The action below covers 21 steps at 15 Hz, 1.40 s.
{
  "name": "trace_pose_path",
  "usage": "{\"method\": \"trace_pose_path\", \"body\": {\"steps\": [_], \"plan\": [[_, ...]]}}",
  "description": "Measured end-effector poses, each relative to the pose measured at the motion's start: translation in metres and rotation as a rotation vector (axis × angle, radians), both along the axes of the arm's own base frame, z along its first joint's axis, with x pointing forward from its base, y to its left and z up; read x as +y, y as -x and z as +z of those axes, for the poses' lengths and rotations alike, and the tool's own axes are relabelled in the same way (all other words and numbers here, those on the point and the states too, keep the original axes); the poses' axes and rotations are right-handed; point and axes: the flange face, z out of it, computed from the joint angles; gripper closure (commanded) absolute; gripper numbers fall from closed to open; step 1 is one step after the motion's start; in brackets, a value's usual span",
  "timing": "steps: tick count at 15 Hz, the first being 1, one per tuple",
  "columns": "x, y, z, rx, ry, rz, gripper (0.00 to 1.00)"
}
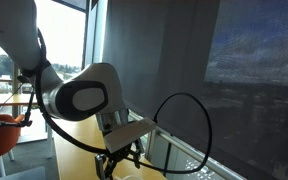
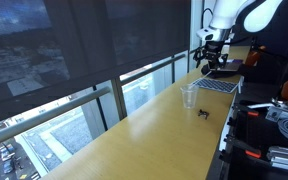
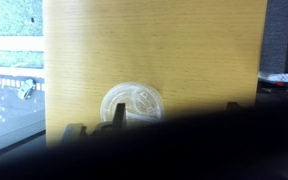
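Observation:
A clear plastic cup [image 2: 189,97] stands upright on the long wooden counter [image 2: 154,130]. In the wrist view I look down into the cup [image 3: 132,105] from above, with one fingertip over its rim. My gripper [image 3: 176,108] is open and empty, its two dark fingertips wide apart. In both exterior views the gripper [image 2: 210,58] [image 1: 119,160] hangs above the counter, well above the cup. A small black object [image 2: 204,112] lies on the counter near the cup.
A laptop [image 2: 219,85] lies on the counter under the arm. Dark window blinds [image 2: 74,50] and a glass railing run along the counter's far edge. Cables and equipment [image 2: 279,125] sit beside the counter. A black cable [image 1: 189,110] loops from the arm.

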Motion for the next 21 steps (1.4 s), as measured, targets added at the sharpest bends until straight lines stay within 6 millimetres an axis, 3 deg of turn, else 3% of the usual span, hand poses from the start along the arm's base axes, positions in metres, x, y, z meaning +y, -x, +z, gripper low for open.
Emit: {"method": "trace_pose_path", "body": {"steps": [5,12,16,21], "plan": [[0.004,-0.022,0.005,-0.028,0.004,0.015,0.00],[0.007,-0.043,0.026,-0.080,0.014,0.026,0.00],[0.007,-0.043,0.028,-0.083,0.014,0.024,0.00],[0.005,-0.030,0.015,-0.051,0.009,0.014,0.00]]}}
